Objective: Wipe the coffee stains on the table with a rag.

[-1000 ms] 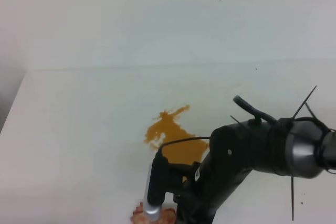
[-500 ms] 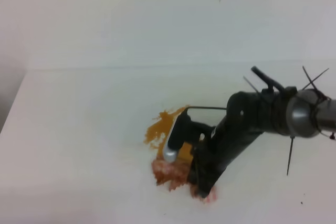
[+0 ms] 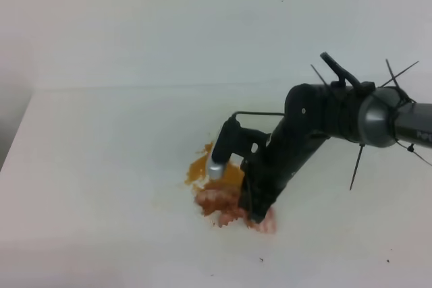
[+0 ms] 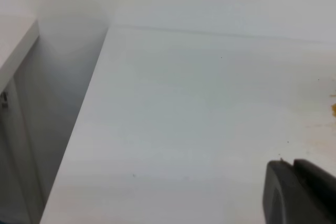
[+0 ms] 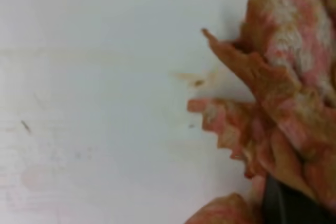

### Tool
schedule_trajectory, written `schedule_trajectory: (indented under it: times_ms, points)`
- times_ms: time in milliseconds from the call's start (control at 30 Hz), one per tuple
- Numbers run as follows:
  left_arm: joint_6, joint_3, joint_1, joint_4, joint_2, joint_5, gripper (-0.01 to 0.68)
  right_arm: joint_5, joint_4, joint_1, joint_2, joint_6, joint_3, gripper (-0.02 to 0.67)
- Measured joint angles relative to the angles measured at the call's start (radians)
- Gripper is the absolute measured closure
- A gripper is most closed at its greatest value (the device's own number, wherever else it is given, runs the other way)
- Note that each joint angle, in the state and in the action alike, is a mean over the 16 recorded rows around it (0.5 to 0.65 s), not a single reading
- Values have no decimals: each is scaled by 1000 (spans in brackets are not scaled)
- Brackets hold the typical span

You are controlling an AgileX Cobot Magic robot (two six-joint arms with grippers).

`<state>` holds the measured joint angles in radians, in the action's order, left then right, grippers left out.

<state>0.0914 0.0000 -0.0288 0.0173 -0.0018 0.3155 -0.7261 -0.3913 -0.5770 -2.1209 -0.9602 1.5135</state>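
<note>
The white table (image 3: 101,166) meets a pale wall behind, with the coffee stains (image 3: 202,165) near its middle. The right gripper (image 3: 258,215) is clamped on the pinkish rag (image 3: 223,204), pressed to the table at the stain's near edge. Only a dark corner of the left gripper (image 4: 299,195) shows, and I cannot tell how its fingers stand.

High view down on the table (image 3: 101,166); right wrist view close above the rag (image 5: 283,108) (shared with high view).
</note>
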Motion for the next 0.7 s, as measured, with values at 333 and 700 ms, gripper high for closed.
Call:
schedule_trajectory:
  times_ms: [333,700]
  points:
    - [0,0,0,0,0,0,675,47,-106,-38,14,13,115,629]
    - [0,0,0,0,2,0,675,116,-189,-58,-119,77,204,628]
